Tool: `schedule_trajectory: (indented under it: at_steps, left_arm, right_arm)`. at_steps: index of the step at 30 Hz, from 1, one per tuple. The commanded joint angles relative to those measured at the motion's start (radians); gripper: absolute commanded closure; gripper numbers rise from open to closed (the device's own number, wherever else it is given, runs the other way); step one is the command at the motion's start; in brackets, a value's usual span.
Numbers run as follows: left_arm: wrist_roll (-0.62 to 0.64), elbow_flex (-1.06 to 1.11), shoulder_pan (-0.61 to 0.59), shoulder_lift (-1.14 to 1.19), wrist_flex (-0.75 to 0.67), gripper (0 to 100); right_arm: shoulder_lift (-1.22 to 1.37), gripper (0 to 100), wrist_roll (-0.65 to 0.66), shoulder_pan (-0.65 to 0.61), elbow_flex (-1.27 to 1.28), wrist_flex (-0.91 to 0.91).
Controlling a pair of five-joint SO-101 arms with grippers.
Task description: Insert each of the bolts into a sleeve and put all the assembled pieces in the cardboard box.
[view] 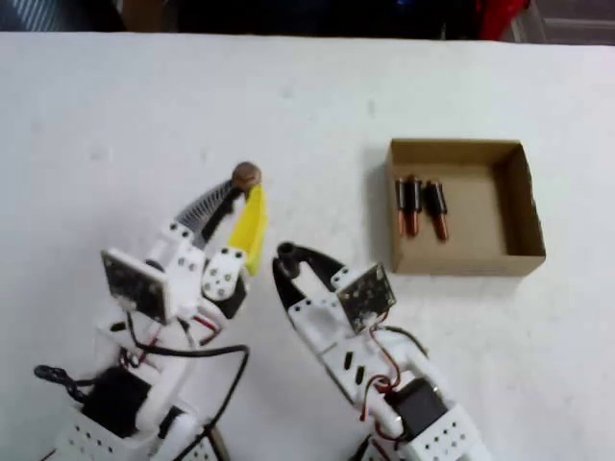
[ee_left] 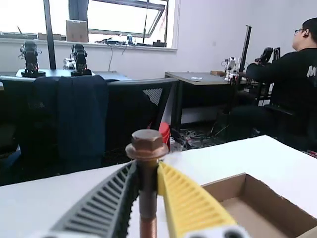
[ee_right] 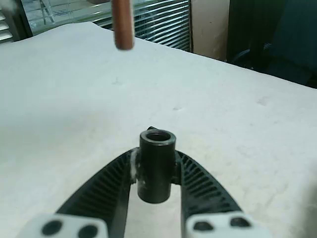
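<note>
The step in hand looks like the mating of bolt and sleeve. The left gripper (view: 244, 190) is pinching the bolt (view: 246, 175) between its grey and yellow fingers, left of centre in the high view. The right gripper (view: 286, 257) is clamping the sleeve (ee_right: 157, 163) between its black fingers, just to the lower right of the bolt. The two parts are sitting near each other but apart. In the right wrist view the shank's end is hanging higher than the sleeve's mouth and off its axis.

To do this well, I judge, the shank should be coming directly over the open bore, with both axes in line, before any push. A tilted entry is likely to jam at the rim. The sleeve also needs a firm hold while the bolt is pressing in.

The bolt is showing a coppery shank and a brown flanged hex head, and it is standing upright with the head above the fingers. The sleeve is a short black tube, standing upright with its bore facing up. The box (view: 526, 206) is lying at the right of the high view, well apart from both grippers. It is holding three pieces (view: 409, 206) side by side near its left wall.
</note>
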Motion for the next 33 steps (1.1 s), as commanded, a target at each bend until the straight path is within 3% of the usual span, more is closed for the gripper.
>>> schedule_trajectory:
  at_steps: [1, 11, 16, 21, 27, 33]
  left_arm:
    - [0.014, 0.021, -0.01, -0.024, -0.046, 98]
    - [0.023, 0.052, -0.002, -0.027, -0.109, 98]
    - [0.124, 0.052, -0.002, -0.027, -0.144, 98]
    - [0.14, 0.052, 0.001, -0.027, -0.146, 98]
    - [0.137, 0.052, 0.11, -0.027, -0.146, 98]
    - [0.14, 0.068, 0.119, -0.027, -0.146, 98]
  right_arm:
    - [-0.01, 98.1, -0.009, -0.004, 0.009, -0.027]
    - [-0.008, 98.1, -0.009, -0.005, 0.009, -0.096]
    - [-0.008, 98.1, 0.003, -0.005, 0.009, -0.111]
    - [-0.008, 98.1, 0.109, -0.005, 0.009, -0.111]
    - [-0.008, 98.1, 0.118, -0.002, 0.009, -0.111]
    - [-0.008, 98.1, 0.118, -0.001, 0.009, -0.134]
